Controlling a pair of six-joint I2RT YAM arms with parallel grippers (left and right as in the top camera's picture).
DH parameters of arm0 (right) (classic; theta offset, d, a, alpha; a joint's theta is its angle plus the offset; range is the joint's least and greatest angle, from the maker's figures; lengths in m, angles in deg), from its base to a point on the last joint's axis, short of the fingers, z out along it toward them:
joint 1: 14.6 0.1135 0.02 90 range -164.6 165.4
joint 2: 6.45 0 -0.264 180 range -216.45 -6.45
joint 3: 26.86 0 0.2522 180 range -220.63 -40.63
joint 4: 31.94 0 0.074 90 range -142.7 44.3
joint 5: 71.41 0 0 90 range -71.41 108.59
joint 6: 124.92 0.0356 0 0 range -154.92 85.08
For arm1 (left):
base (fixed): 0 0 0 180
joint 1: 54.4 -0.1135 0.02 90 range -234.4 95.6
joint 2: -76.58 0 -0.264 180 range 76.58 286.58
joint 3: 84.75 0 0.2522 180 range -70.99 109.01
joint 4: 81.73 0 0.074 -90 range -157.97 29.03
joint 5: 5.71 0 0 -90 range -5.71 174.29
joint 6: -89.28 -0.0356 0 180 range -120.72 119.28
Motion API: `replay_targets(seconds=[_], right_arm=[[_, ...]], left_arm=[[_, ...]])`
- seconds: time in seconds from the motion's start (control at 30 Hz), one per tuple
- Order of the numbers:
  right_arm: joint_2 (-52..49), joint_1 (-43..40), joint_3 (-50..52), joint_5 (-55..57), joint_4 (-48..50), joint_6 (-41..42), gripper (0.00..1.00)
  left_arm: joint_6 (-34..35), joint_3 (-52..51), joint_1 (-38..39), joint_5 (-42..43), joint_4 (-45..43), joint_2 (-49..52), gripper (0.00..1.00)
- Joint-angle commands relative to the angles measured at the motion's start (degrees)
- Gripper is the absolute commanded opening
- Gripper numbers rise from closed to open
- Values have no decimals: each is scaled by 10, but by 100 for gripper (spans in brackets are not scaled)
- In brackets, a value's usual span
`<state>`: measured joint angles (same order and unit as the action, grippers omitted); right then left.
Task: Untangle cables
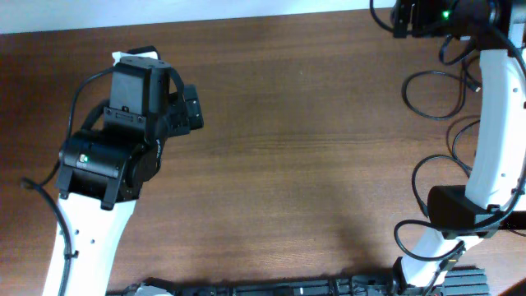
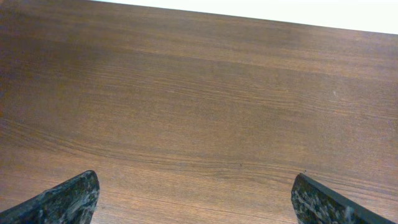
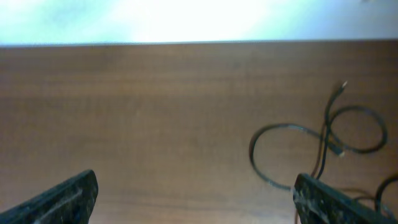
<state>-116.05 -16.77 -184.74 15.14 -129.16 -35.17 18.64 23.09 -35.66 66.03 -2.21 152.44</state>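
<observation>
Dark wood tabletop (image 1: 288, 164) fills every view. The left gripper (image 2: 196, 196), spread wide, sees bare wood only. The right gripper (image 3: 196, 196) is likewise spread and empty. Just beyond its right finger the cables (image 3: 251, 151) lie in loose loops. Overhead, the white right arm (image 1: 493, 123) hides part of them.

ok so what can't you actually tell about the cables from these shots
- Right wrist view: cables blurred, cut off by the right edge and a gripper finger.
- Overhead: white right arm covers where loops meet; any knot unclear.
- Plug ends: too small in both.
- Left wrist view: no cables in frame.
</observation>
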Motion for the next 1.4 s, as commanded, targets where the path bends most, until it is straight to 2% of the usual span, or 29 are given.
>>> replay_targets(seconds=[0.0,0.8,0.93,1.03,1.07,1.17,1.27,1.37], right_arm=[[4,3,-2,7,-23,-2,100],[8,3,-2,5,-37,-2,100],[40,14,-1,-50,-52,0,100],[77,41,9,-47,-35,5,100],[91,48,25,-42,-27,5,100],[167,59,171,-38,56,7,100],[273,59,411,-38,195,7,100],[356,59,588,-38,335,7,100]], left_arm=[[8,6,0,-6,-1,-6,99],[8,6,0,-6,-1,-6,99],[8,6,0,-6,-1,-6,99],[8,6,0,-6,-1,-6,99],[8,6,0,-6,-1,-6,99],[8,6,0,-6,-1,-6,99],[8,6,0,-6,-1,-6,99],[8,6,0,-6,-1,-6,99]])
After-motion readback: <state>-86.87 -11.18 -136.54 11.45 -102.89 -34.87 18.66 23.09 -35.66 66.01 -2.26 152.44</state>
